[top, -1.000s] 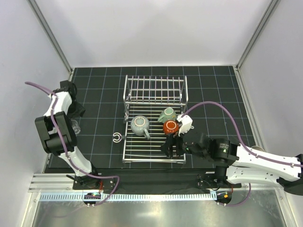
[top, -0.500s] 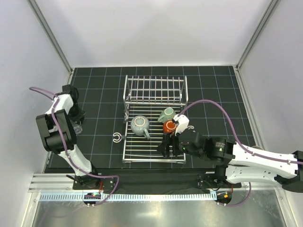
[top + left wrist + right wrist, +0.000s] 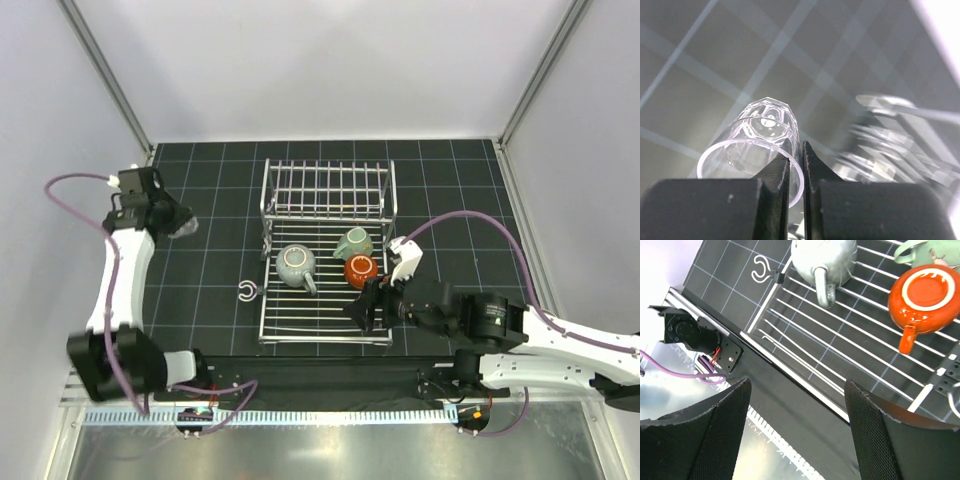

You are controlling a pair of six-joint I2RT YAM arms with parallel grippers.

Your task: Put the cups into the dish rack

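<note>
Grip: left gripper (image 3: 796, 150) fingers clamped on the rim wall of the small clear glass (image 3: 760, 125), near the left edge of the surface (image 3: 205, 300). Carry it level to bare rods of the dish rack (image 3: 320, 312). Right gripper (image 3: 797, 390) fingers stand apart.

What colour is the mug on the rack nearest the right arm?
The mug is glossy orange, clearest in the right wrist view.

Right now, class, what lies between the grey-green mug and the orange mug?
Only bare rods of the dish rack lie between the grey-green mug and the orange mug; the right wrist view shows it.
</note>
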